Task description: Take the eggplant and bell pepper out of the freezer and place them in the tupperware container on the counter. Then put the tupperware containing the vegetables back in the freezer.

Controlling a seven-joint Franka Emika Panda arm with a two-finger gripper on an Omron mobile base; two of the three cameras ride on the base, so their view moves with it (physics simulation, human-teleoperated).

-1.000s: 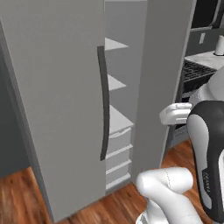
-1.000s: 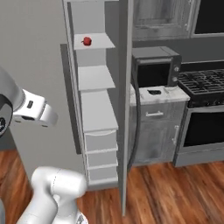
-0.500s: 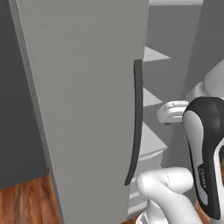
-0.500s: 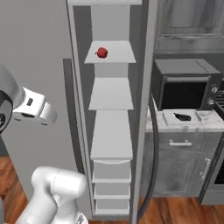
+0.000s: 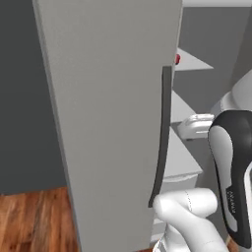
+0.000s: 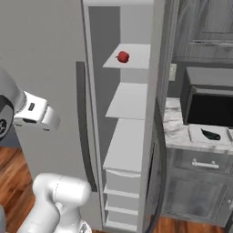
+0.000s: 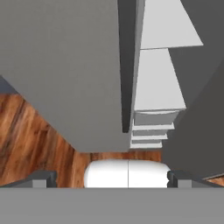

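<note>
- Scene: a simulated kitchen with a wood floor. The freezer point(image 6: 129, 132) stands open at the centre of the right base view. Its grey door point(image 5: 106, 118) takes up the left and middle of the left base view.
- Change: over the last second the whole picture has shifted in both base views and the freezer now appears larger and nearer. This is camera motion; the base has driven toward the freezer. The things themselves have not moved.
- Task meaning: the bell pepper point(image 6: 122, 57) sits on the top white shelf, untouched. The eggplant point(image 6: 210, 134) appears as a dark shape already lying in the tupperware container point(image 6: 208, 135) on the counter point(image 6: 177, 123), at the right edge. Judged from this, the pepper pick is the step in hand.
- Gripper point(image 7: 112, 177): the two tips stand wide apart at the bottom corners of the hand view, with nothing between them.
- View differences: the right base view shows the shelf interior, the microwave point(image 6: 209, 102) and the counter. The left base view shows the pepper as a red sliver point(image 5: 177, 59) past the door edge. The hand view looks down the door handle point(image 7: 126, 65) to the floor.
</note>
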